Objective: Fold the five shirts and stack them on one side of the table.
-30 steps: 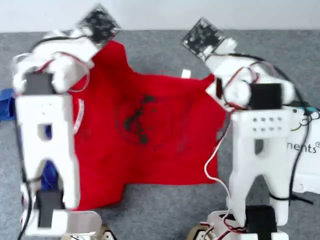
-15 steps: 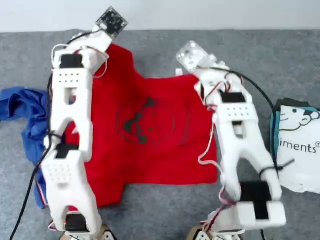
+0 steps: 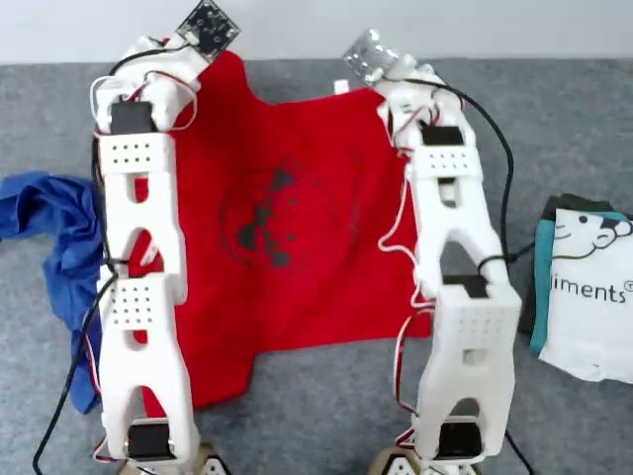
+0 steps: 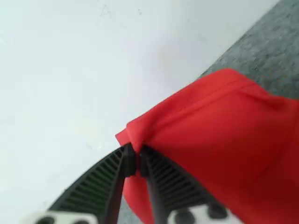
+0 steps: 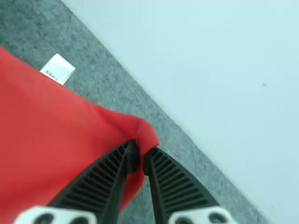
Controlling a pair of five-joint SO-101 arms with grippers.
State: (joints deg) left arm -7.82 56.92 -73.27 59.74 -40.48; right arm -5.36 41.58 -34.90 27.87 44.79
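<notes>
- Near: the red shirt (image 3: 287, 247) has slid away from my bases in the last second. More bare surface (image 3: 326, 416) shows in front of its hem. The hem sits skewed, closer to me on my left side.
- Mid: both arms have gone from tucked back to stretched out toward the far edge, and the shirt has been dragged along. Its body lies fairly flat on the surface between the arms, print up.
- Sides: the blue shirt (image 3: 54, 213) lies crumpled beside my left arm. The folded white shirt (image 3: 593, 307) sits on a teal one at my right and hasn't moved.
- Far: my left hand (image 4: 133, 161) is clenched on one far corner of the red shirt, a pinch of cloth bunched between the jaws. My right hand (image 5: 138, 154) is clamped on the other far corner, with the white tag (image 5: 58, 69) near it.
- Read: this looks like the spread-out pull, with no fold made yet. The far edge looks taut enough to start folding it back toward the hem. The skewed hem could make that fold crooked.
</notes>
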